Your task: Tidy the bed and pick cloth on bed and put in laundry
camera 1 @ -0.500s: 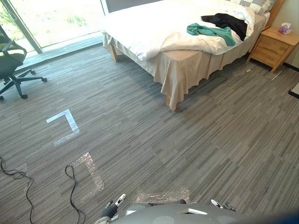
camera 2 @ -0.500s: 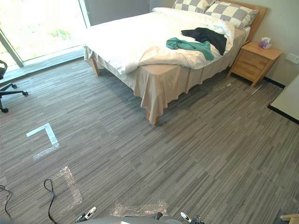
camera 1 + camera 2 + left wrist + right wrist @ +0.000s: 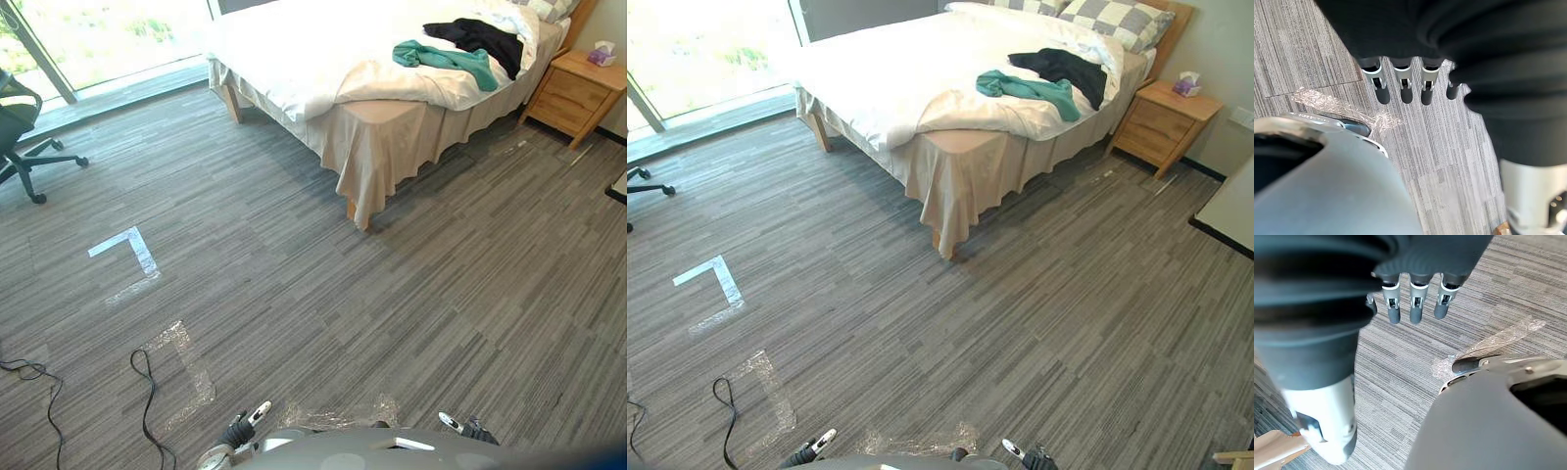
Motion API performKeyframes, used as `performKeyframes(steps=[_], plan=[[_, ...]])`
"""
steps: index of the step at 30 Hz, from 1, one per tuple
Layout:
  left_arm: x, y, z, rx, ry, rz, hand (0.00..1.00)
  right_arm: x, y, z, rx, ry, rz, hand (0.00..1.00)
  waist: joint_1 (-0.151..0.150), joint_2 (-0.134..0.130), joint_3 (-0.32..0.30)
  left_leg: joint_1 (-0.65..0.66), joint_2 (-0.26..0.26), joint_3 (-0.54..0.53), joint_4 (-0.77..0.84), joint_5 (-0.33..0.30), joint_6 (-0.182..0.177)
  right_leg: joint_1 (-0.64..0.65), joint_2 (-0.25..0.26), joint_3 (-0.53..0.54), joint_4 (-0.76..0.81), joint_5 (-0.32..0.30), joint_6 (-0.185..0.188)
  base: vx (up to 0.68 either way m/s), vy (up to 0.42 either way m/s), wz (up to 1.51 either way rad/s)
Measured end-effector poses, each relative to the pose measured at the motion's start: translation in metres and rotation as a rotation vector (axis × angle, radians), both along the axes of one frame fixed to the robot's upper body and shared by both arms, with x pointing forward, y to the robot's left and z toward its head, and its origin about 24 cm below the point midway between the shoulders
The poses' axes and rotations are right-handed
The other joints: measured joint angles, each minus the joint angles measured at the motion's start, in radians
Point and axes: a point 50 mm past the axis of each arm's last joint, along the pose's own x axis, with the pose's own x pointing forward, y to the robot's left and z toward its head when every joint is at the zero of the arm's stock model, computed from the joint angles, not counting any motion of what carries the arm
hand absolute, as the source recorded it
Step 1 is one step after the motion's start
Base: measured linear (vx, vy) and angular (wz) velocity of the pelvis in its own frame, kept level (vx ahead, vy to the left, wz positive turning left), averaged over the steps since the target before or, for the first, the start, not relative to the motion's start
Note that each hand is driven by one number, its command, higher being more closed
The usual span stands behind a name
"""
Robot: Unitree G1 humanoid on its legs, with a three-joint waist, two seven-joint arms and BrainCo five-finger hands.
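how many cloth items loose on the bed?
2: teal cloth on the white duvet, black cloth touching it, nearer the pillows. Others may hide under the duvet.

One bed (image 3: 911,83), two cloths (image 3: 1031,89) (image 3: 1065,67), one nightstand (image 3: 1161,123), one office chair (image 3: 18,125).

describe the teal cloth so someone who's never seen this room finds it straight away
Start at the bed with the white duvet and go toward its pillow end, on the side nearest the wooden nightstand. Two crumpled garments lie side by side on the duvet; the teal cloth is the brighter one, nearer the foot than the black cloth.
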Motion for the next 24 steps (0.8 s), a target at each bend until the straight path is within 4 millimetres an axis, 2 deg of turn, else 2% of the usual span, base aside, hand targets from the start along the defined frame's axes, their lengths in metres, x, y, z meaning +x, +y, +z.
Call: performKeyframes(steps=[16,20,21,22,23,24], plan=[[0.001,0.000,0.000,0.029,-0.003,-0.076,0.00,0.003,-0.001,0.002,-0.044,-0.032,0.009,0.00,-0.008,-0.007,0.014,0.008,0.024,0.073,-0.001,-0.003,-0.001,-0.026,0.032,0.084,-0.001,0.013,-0.023,-0.04,-0.031,-0.17],[0.002,0.000,0.000,0.029,-0.008,-0.079,0.00,0.001,-0.001,0.002,-0.059,-0.027,-0.048,0.00,-0.010,-0.007,0.015,0.005,0.029,0.091,0.002,-0.011,-0.006,-0.035,0.036,0.102,0.008,0.008,-0.028,0.01,-0.021,-0.12],[0.003,0.000,0.001,0.030,-0.011,-0.085,0.00,0.001,-0.002,0.002,-0.063,-0.028,-0.068,0.00,-0.009,-0.005,0.015,0.002,0.034,0.105,0.010,-0.019,-0.007,-0.059,0.037,0.106,0.048,-0.016,-0.031,0.01,-0.011,-0.30],[0.006,0.000,0.001,0.037,-0.011,-0.117,0.00,0.005,-0.002,0.003,-0.066,-0.048,-0.107,0.00,-0.011,0.006,0.023,-0.017,0.044,0.125,0.049,-0.037,-0.002,-0.151,0.030,0.104,0.232,-0.099,-0.023,0.00,-0.007,-0.29],[0.007,0.001,0.002,0.044,-0.016,-0.128,0.00,0.007,-0.001,0.004,-0.063,-0.058,-0.122,0.00,-0.011,0.000,0.032,-0.024,0.044,0.134,0.065,-0.045,0.003,-0.192,0.019,0.097,0.316,-0.137,-0.013,-0.01,-0.016,-0.37],[0.012,0.005,0.004,0.059,-0.035,-0.138,0.00,0.009,0.000,0.004,-0.052,-0.074,-0.154,0.00,-0.011,-0.020,0.057,-0.024,0.039,0.154,0.090,-0.059,0.008,-0.267,-0.018,0.048,0.478,-0.194,0.018,-0.02,-0.025,-0.30]])
